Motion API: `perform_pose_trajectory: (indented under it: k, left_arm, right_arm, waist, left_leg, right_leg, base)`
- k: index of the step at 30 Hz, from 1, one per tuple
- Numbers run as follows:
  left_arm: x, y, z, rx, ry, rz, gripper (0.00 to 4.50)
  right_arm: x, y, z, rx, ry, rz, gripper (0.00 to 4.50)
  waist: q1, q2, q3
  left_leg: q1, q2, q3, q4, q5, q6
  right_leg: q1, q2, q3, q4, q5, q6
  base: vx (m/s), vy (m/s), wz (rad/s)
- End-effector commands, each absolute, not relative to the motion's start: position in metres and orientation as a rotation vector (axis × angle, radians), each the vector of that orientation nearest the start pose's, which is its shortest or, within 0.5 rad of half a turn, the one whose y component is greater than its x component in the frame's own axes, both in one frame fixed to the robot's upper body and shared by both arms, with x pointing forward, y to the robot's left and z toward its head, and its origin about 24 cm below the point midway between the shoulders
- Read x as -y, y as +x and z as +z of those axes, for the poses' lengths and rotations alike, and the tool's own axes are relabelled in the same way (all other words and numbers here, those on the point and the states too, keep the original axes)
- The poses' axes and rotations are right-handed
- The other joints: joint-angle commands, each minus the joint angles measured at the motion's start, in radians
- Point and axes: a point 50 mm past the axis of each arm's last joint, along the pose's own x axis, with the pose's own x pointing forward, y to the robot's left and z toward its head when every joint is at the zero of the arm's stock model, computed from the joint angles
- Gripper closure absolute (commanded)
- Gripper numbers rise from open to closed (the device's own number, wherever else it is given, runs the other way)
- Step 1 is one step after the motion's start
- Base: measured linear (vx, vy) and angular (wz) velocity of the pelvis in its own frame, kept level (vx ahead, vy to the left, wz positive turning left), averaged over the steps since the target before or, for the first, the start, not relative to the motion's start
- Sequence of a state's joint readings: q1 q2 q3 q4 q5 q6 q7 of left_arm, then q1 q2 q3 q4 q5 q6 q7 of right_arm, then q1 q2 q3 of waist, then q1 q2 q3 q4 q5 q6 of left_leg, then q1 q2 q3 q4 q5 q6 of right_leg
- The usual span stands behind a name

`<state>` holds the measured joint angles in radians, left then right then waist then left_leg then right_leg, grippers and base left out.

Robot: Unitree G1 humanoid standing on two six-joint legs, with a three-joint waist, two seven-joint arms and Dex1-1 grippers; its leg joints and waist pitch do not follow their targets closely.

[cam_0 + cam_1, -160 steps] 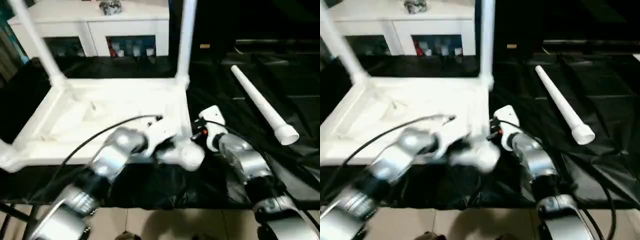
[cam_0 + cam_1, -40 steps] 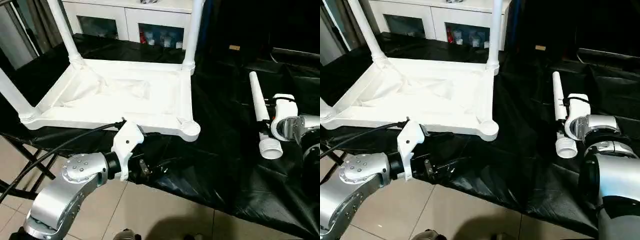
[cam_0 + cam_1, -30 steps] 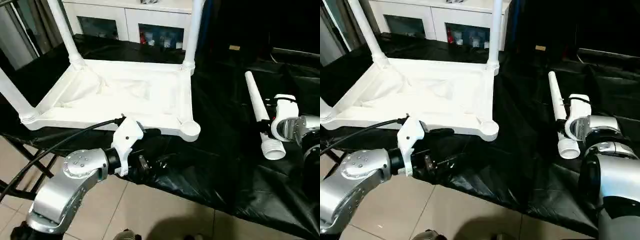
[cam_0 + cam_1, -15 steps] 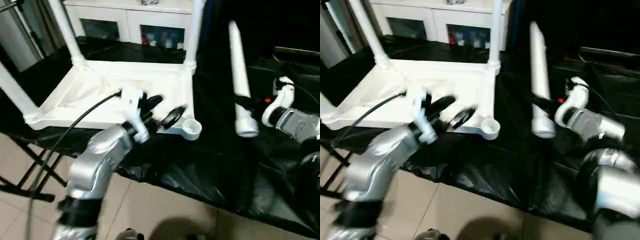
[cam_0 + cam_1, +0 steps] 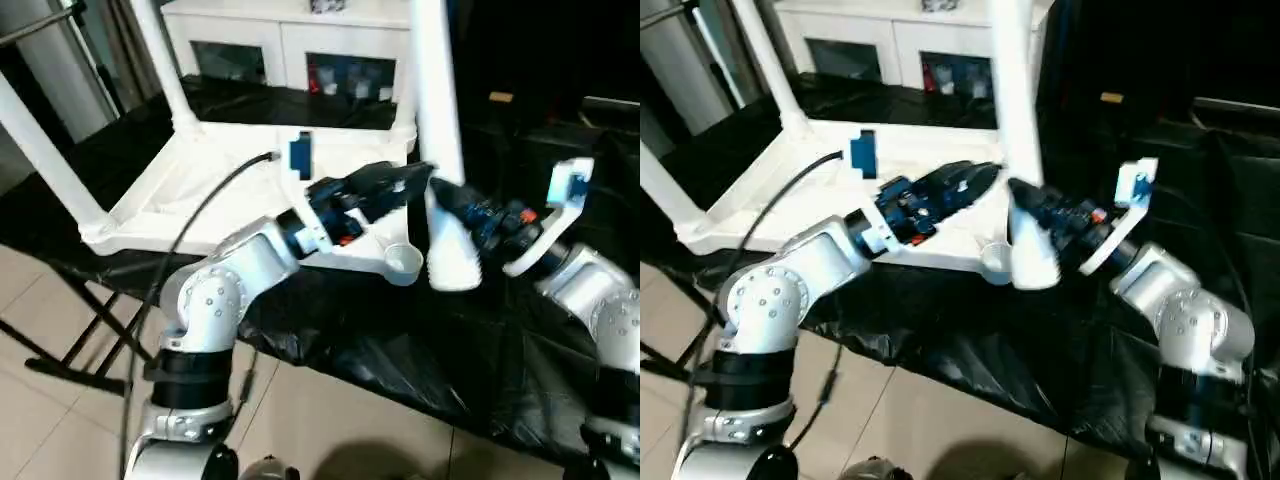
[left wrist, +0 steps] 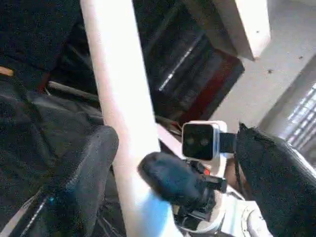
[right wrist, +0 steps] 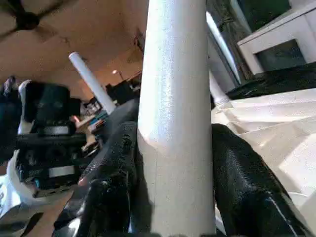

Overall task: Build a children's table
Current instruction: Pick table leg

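**Fourth leg held upright beside empty corner socket**

Where the upturned tabletop (image 5: 250, 190) lies on black sheeting (image 5: 420, 350), near corner socket (image 5: 403, 262) empty, other corners legged; loose leg (image 5: 440, 150) clamped upright in right gripper (image 5: 452, 205), just beside that socket; left gripper (image 5: 390, 185) spread wide, fingers (image 6: 89, 168) flanking same leg, contact unclear; white cabinet (image 5: 300, 40) behind; right wrist view alone confirming both pads (image 7: 113, 177) pressed on leg.

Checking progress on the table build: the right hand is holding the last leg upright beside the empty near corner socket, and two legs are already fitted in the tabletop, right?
Not quite: three legs stand fitted in the tabletop, as the left eye view shows. The right hand does hold the last leg upright beside the empty corner socket.
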<state>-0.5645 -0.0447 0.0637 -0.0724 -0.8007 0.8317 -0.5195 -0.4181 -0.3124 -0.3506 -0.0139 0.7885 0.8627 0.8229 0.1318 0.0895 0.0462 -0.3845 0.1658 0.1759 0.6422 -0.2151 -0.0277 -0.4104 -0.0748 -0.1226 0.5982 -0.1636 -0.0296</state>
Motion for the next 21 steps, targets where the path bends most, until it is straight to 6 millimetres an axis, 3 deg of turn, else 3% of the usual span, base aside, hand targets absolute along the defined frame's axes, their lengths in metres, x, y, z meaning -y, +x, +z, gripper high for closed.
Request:
perform_pose_trajectory:
  k: [1, 7, 14, 21]
  left_arm:
    - [-0.048, 0.296, 0.177, -0.077, -0.713, -1.176, 0.18]
    - [-0.046, 0.300, 0.172, -0.132, -0.702, -1.149, 0.18]
    - [-0.054, 0.310, 0.179, -0.095, -0.817, -1.111, 0.18]
    - [-0.053, 0.314, 0.183, -0.069, -0.837, -1.110, 0.81]
  right_arm:
    - [0.180, 0.286, 0.152, -0.041, 0.592, 0.978, 2.69]
    - [0.170, 0.277, 0.155, -0.036, 0.603, 1.054, 2.69]
    - [0.159, 0.274, 0.147, -0.084, 0.604, 1.081, 2.69]
    - [0.153, 0.270, 0.145, -0.091, 0.605, 1.099, 2.69]
  waist:
    - [-0.004, -0.015, -0.069]
    - [-0.008, -0.025, -0.073]
    - [-0.008, -0.015, -0.073]
    - [-0.010, -0.013, -0.070]
  left_leg:
    - [0.019, 0.057, -0.031, -0.081, -0.118, 0.056]
    - [0.008, 0.054, -0.031, -0.080, -0.069, 0.073]
    - [0.009, 0.055, -0.032, -0.082, -0.075, 0.066]
    - [0.010, 0.056, -0.034, -0.085, -0.097, 0.061]
  right_leg:
    - [0.052, -0.078, 0.048, -0.108, -0.448, -0.029]
    - [0.059, -0.083, 0.052, -0.098, -0.378, -0.049]
    - [0.061, -0.083, 0.050, -0.100, -0.370, -0.049]
    - [0.059, -0.083, 0.050, -0.103, -0.385, -0.037]
  base:
    - [0.000, 0.000, 0.00]
    - [0.000, 0.000, 0.00]
    - [0.000, 0.000, 0.00]
    - [0.000, 0.000, 0.00]
